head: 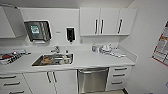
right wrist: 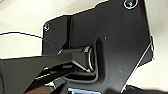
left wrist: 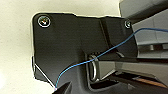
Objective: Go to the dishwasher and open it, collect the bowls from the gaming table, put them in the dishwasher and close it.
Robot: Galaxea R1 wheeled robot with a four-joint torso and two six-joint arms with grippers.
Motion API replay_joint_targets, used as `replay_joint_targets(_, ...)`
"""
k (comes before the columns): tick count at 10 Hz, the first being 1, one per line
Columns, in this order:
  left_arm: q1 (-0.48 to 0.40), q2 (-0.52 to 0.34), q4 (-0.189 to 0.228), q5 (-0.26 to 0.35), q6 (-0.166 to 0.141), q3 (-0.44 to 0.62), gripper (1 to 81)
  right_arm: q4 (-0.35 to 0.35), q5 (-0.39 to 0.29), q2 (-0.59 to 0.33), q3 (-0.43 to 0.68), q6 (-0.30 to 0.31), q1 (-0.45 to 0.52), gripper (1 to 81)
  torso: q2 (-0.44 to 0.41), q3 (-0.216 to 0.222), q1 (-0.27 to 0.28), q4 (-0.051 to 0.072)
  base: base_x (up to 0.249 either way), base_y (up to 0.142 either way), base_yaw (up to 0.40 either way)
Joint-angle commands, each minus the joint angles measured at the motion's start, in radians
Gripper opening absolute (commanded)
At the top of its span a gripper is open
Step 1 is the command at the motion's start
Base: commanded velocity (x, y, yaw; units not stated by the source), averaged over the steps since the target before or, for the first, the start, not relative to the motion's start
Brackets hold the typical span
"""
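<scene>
Facing one shut dishwasher (head: 92,80).

Brushed stainless-steel dishwasher front (head: 92,80): grey, shut, set under the white counter (head: 100,60). White cabinet doors (head: 107,21) carry dark bar handles. Steel sink basin (head: 53,60) (contents orange-brown). Red-patterned poster (head: 161,47) on white wall.

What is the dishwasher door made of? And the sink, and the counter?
The dishwasher front looks like brushed steel: grey with a dull shine. The sink seems to be shiny steel too, since its walls reflect light. The counter is smooth, plain white, maybe laminate or stone; the look alone cannot settle it.
</scene>
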Motion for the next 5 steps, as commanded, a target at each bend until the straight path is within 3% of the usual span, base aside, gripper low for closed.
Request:
replay_joint_targets(1,-0.044,-0.018,0.010,0.057,0.002,0.010,81.1,-0.007,-0.057,-0.016,0.008,-0.005,0.040,81.1,0.000,0.000,0.002,0.000,0.093,0.000,0.000)
replay_joint_targets(5,-0.044,-0.019,0.010,0.057,0.002,0.010,81.1,-0.007,-0.056,-0.016,0.008,-0.005,0.040,81.1,0.000,0.000,0.002,0.000,0.093,0.000,0.000)
